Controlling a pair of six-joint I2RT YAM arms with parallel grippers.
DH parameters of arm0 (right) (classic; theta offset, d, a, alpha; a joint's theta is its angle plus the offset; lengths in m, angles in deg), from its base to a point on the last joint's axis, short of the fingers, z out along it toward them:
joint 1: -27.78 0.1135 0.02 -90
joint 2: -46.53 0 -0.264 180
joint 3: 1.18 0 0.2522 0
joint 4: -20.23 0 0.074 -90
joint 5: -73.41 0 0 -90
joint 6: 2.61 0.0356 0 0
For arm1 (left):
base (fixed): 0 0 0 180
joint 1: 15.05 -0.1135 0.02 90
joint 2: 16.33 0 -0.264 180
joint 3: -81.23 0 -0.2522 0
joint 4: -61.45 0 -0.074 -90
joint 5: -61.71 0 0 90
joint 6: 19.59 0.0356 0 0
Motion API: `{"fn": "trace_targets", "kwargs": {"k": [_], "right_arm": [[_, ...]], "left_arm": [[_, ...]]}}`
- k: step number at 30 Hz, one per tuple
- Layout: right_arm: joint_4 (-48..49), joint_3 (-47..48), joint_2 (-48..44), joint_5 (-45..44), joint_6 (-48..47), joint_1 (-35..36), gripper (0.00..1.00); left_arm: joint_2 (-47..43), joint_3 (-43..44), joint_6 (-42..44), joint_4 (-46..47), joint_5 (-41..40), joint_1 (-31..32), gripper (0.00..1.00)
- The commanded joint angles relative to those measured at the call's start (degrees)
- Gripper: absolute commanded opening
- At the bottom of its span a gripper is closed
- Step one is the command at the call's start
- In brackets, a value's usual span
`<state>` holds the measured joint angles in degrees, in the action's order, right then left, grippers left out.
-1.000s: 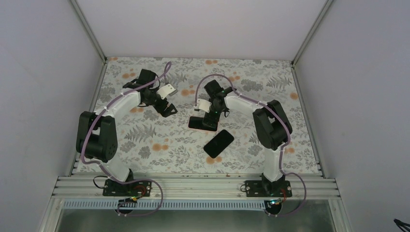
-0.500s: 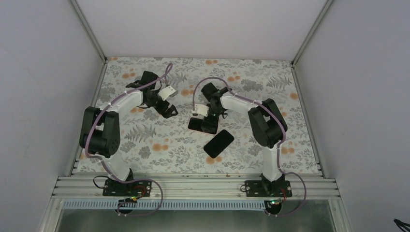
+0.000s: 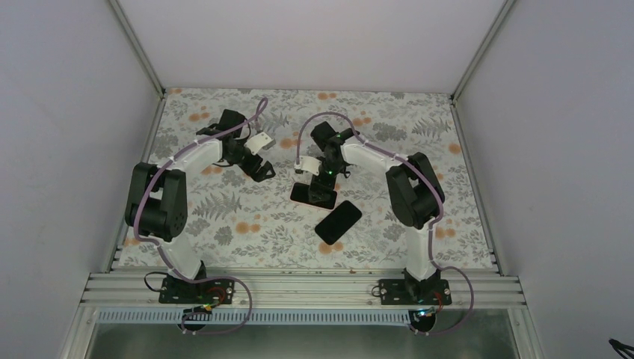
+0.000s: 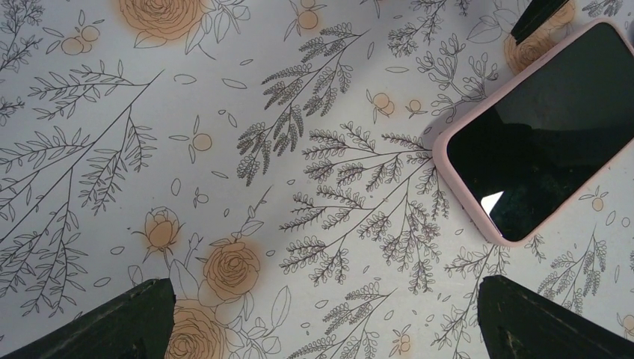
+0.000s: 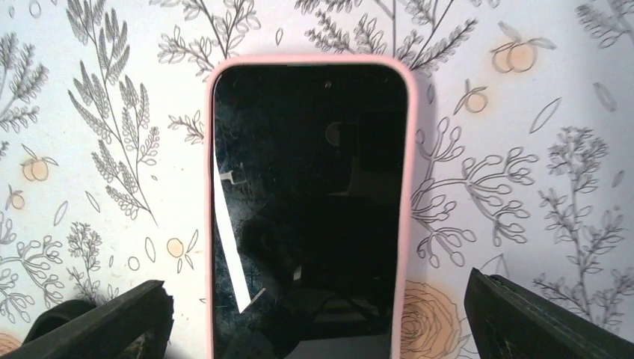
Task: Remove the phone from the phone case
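In the centre of the top view, the black phone (image 3: 338, 221) is seen lying flat and bare on the flowered table (image 3: 224, 217). It lies just below and to the right of the pink phone case (image 3: 309, 196); whether the two touch cannot be told. In the right wrist view, the right gripper (image 5: 320, 295) is shown spread wide with nothing held. Its fingers (image 5: 119, 321) are seen at the lower corners of the frame, and the case lies lengthwise between them. The left gripper (image 4: 325, 303) is likewise spread wide and empty over bare cloth, with one end of the case seen at the upper right of its wrist view.
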<state>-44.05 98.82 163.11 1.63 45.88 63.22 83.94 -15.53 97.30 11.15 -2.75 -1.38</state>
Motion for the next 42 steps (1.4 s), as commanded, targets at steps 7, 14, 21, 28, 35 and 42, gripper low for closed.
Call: {"fn": "trace_targets", "kwargs": {"k": [7, 14, 21, 28, 35, 42], "right_arm": [[2.7, -4.7, -1.6, -4.0, 4.4, 2.2, 1.00], [7.4, -8.6, -2.8, -8.0, 5.9, 3.1, 1.00], [10.3, -10.1, -1.9, -13.3, 5.3, 4.7, 0.99], [11.2, -10.7, -2.3, -17.3, 4.8, 6.5, 0.87], [11.5, -11.2, -3.5, -18.3, 4.5, 7.0, 0.79], [13.0, -9.9, -7.9, -18.0, 5.4, 7.0, 0.81]], "left_arm": [[1.4, -1.0, -0.7, 2.5, -0.9, 0.0, 1.00], [1.9, -0.5, -1.2, 3.1, -0.7, 0.0, 1.00], [2.4, -0.4, -1.8, 3.6, -0.8, 0.0, 1.00], [2.4, -0.3, -1.8, 3.9, -0.7, 0.0, 1.00], [3.0, 0.3, -1.3, 3.1, 1.0, 0.0, 1.00], [6.3, 4.5, -0.4, -2.7, 15.2, 0.1, 1.00]]}}
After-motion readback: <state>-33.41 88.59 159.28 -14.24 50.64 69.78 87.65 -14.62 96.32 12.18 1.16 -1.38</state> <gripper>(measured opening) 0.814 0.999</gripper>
